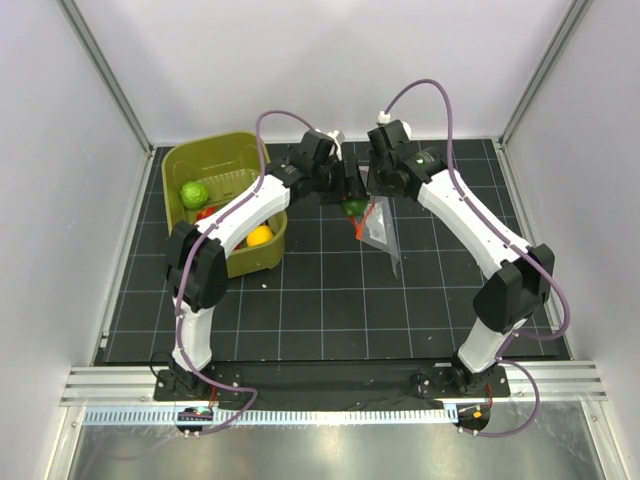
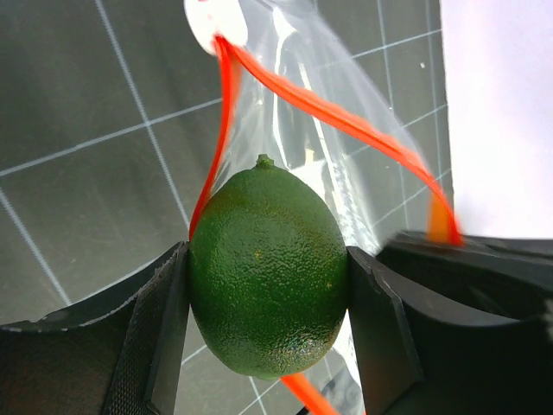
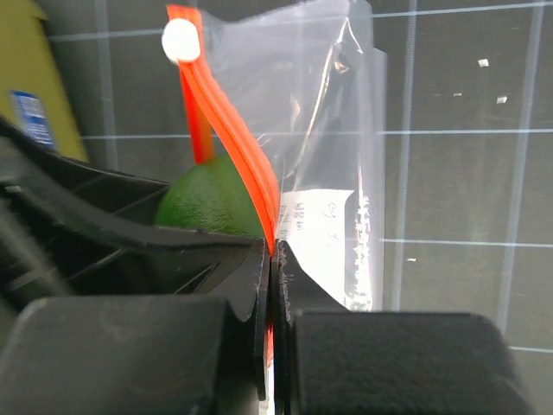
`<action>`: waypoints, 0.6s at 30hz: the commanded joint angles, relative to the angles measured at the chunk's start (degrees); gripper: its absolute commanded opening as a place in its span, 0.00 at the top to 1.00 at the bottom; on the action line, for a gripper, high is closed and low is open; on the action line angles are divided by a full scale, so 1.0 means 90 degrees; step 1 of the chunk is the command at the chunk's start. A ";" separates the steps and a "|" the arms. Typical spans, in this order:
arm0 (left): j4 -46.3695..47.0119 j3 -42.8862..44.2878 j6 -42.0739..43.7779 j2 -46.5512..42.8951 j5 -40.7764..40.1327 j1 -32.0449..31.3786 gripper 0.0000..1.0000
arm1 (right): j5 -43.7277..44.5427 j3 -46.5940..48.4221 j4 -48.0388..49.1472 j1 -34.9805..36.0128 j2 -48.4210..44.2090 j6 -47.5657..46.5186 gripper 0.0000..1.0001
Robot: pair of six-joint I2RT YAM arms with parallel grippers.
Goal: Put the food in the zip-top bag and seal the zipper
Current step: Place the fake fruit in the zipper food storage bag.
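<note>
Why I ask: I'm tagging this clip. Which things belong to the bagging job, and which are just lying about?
Job: green lime in the left fingers; zip-top bag, held by its zipper in the right fingers; green ball, yellow ball and red pieces in the olive basket.
Lying about: the basket itself; black grid mat.

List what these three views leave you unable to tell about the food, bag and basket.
- Top view: the left arm crosses the basket, hiding part of its contents; how many pieces lie inside is unclear.
- Left wrist view: the lime covers the lower part of the zip-top bag; whether anything is inside cannot be seen.
- Right wrist view: print on the bag's white label is too small to read.
</note>
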 commanded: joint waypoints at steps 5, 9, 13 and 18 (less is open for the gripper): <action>-0.0657 0.0289 0.0271 0.0100 -0.0398 -0.0018 0.64 | -0.1254 -0.0411 0.0556 -0.0536 -0.0656 0.0656 0.99; -0.0239 0.0212 -0.0079 -0.0075 -0.0017 -0.0018 0.59 | -0.1479 -0.0529 0.0663 -0.0545 -0.0685 0.0685 0.99; 0.0163 0.0289 -0.0373 -0.0173 0.0110 -0.0018 0.52 | -0.1538 -0.0626 0.0761 -0.0545 -0.0724 0.0744 0.99; 0.0085 0.0534 -0.0559 0.0032 0.0452 -0.0018 0.34 | -0.1626 -0.0734 0.0888 -0.0594 -0.0773 0.0871 0.99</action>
